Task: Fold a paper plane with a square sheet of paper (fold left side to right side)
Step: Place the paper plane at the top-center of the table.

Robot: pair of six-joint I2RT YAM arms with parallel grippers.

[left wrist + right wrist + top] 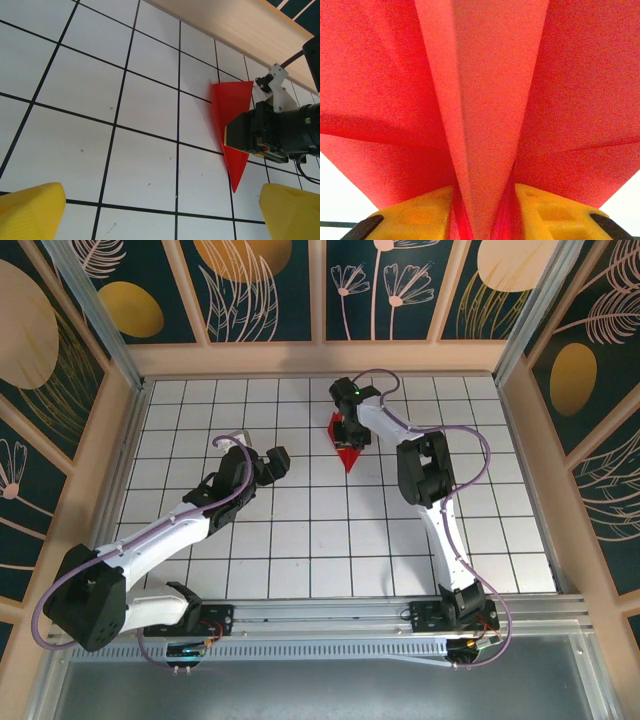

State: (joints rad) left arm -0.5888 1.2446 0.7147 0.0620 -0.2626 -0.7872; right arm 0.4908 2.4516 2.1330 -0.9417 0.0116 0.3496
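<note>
The paper plane point(347, 453) is a slim red dart at the far middle of the grid table point(300, 540), its point toward the near side. My right gripper point(345, 433) is on top of its wide end. In the right wrist view the red paper plane point(490, 75) spreads overhead and its centre fold runs down between the yellow fingers point(420, 215), which stand on both sides of it; the right gripper point(485, 217) is part open around it. My left gripper point(275, 462) stands open to the left, nothing in it. From the left wrist the paper plane point(230, 107) lies ahead right, beyond the open left gripper point(162, 220).
A wooden wall point(320, 358) runs along the far edge just behind the plane, and wooden walls close both sides. An aluminium rail point(330, 615) with the arm bases crosses the near edge. White tiles lie between the two arms.
</note>
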